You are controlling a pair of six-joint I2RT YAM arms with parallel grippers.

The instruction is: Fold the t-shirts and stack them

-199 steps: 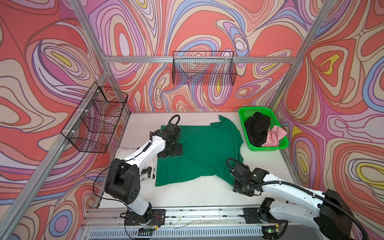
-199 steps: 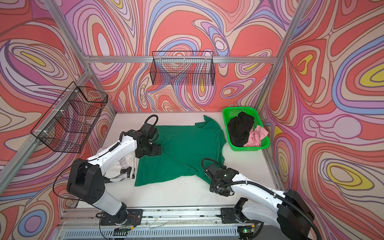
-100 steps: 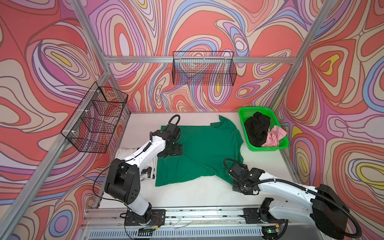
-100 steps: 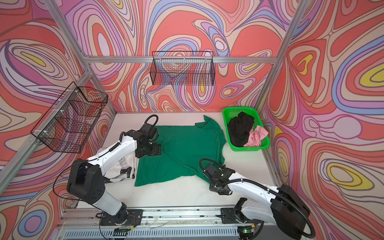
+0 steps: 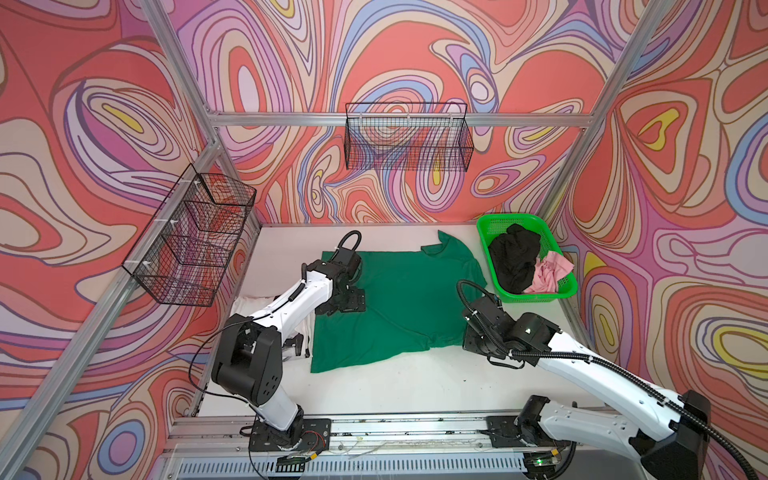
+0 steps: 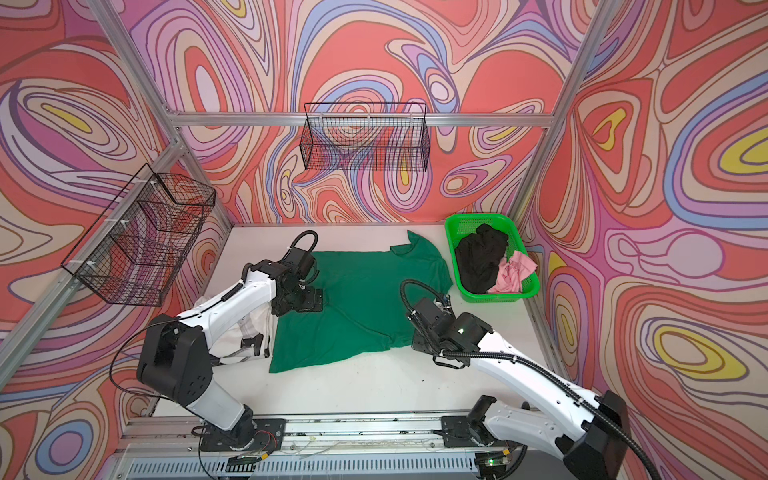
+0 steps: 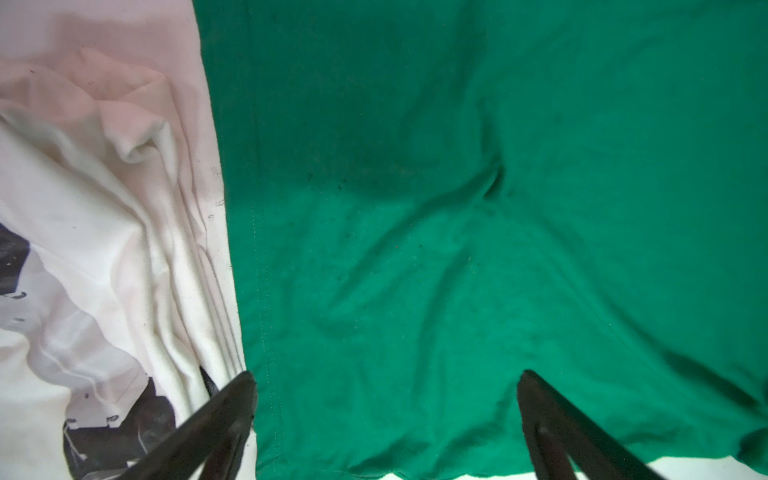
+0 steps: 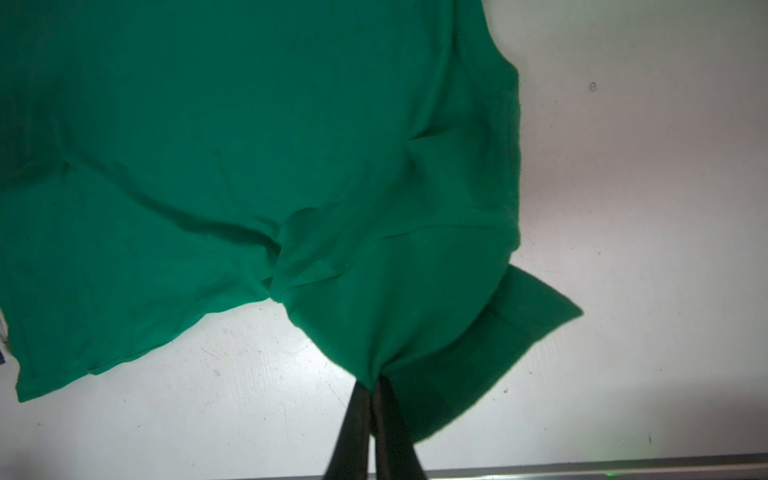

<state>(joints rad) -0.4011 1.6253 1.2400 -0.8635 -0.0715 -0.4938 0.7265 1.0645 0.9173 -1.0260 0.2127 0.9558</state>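
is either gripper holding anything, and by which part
Right gripper pinches the dark green t-shirt by a sleeve; left gripper is open, holding nothing.

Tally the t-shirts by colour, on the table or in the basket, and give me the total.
dark green t-shirt: 1
white t-shirt with black marks: 1
black t-shirt: 1
pale pink t-shirt: 1
Total: 4

free table beside green t-shirt; basket obstructs.
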